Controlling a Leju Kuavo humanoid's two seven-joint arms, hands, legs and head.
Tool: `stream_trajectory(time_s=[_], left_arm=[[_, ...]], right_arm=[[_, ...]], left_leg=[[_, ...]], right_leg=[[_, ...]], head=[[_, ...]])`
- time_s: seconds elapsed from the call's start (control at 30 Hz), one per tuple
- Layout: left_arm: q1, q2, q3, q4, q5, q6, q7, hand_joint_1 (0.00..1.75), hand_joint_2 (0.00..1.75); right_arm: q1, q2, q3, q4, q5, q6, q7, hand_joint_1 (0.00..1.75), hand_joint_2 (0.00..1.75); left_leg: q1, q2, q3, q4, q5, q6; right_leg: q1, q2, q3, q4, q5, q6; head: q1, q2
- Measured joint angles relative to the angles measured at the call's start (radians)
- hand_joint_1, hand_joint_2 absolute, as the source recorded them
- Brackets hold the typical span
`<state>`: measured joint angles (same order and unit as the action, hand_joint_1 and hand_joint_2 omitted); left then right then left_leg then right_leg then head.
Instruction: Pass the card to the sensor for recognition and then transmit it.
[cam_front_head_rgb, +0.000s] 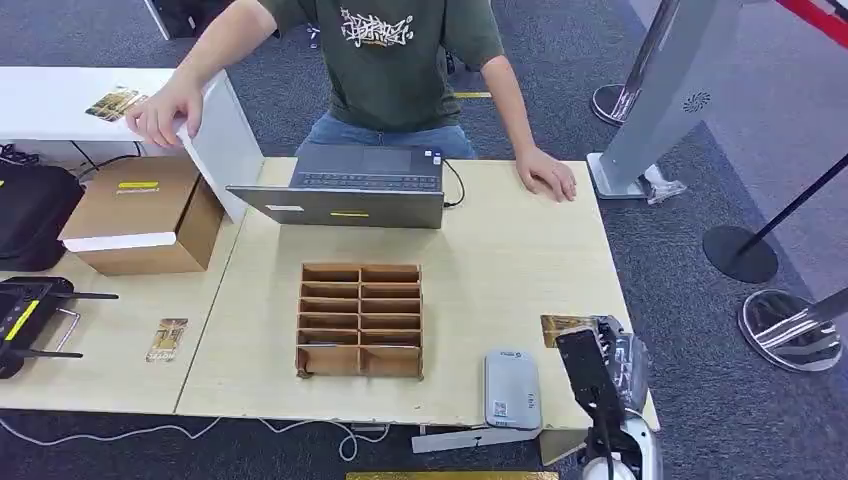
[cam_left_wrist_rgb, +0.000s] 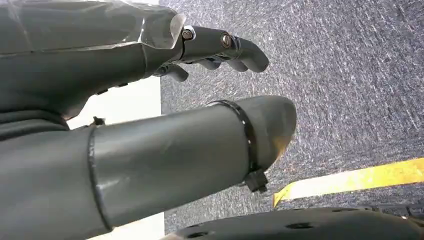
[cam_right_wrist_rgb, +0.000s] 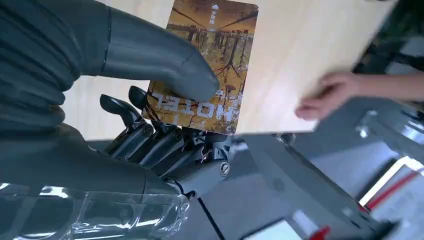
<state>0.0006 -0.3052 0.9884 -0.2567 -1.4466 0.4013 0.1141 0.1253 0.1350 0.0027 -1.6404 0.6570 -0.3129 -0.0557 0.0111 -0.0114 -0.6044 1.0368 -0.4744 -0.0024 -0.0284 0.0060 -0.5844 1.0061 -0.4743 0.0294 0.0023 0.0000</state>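
One card (cam_right_wrist_rgb: 210, 65), brown w/ a picture print, is pinched in the right hand (cam_right_wrist_rgb: 165, 105): thumb (cam_right_wrist_rgb: 165, 60) pressed on its face, darker fingers (cam_right_wrist_rgb: 150, 135) curled under it. In head view the card (cam_front_head_rgb: 562, 327) pokes out left of the right hand (cam_front_head_rgb: 600, 365), held above the table's near right corner, near the grey sensor (cam_front_head_rgb: 512, 388), which lies flat by the near table edge, just right of the wooden divider box (cam_front_head_rgb: 360, 320). Card and sensor are apart, not touching.

Left hand (cam_left_wrist_rgb: 200, 100) hangs over grey carpet w/ a yellow floor stripe (cam_left_wrist_rgb: 350, 180); thumb straight, fingers (cam_left_wrist_rgb: 225, 50) a bit bent, apart from thumb, nothing in them.

Further out: open laptop (cam_front_head_rgb: 350, 185) at the far side of the light wood table (cam_front_head_rgb: 500, 260), w/ a person (cam_front_head_rgb: 400, 70) behind it, one hand (cam_front_head_rgb: 547, 175) flat on the table, the other (cam_front_head_rgb: 160, 110) on the edge of a white stand (cam_front_head_rgb: 145, 215) at left. 2nd card (cam_front_head_rgb: 167, 339) lies on the left part of the table, near a black device (cam_front_head_rgb: 25, 315) w/ antennas. More cards (cam_front_head_rgb: 112, 102) sit on a white surface at far left.
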Motion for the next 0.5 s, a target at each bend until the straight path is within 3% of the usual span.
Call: stream_trajectory(time_s=[0.5], left_arm=[[0.0,0.0,0.002,-0.002,-0.047,-0.003,-0.012,0.0,0.0]], right_arm=[[0.067,0.011,0.033,-0.207,0.267,-0.224,-0.084,1.75,1.75]], left_leg=[[0.0,0.0,0.0,0.0,0.0,0.0]], right_leg=[[0.0,0.0,0.0,0.0,0.0,0.0]], head=[[0.0,0.0]])
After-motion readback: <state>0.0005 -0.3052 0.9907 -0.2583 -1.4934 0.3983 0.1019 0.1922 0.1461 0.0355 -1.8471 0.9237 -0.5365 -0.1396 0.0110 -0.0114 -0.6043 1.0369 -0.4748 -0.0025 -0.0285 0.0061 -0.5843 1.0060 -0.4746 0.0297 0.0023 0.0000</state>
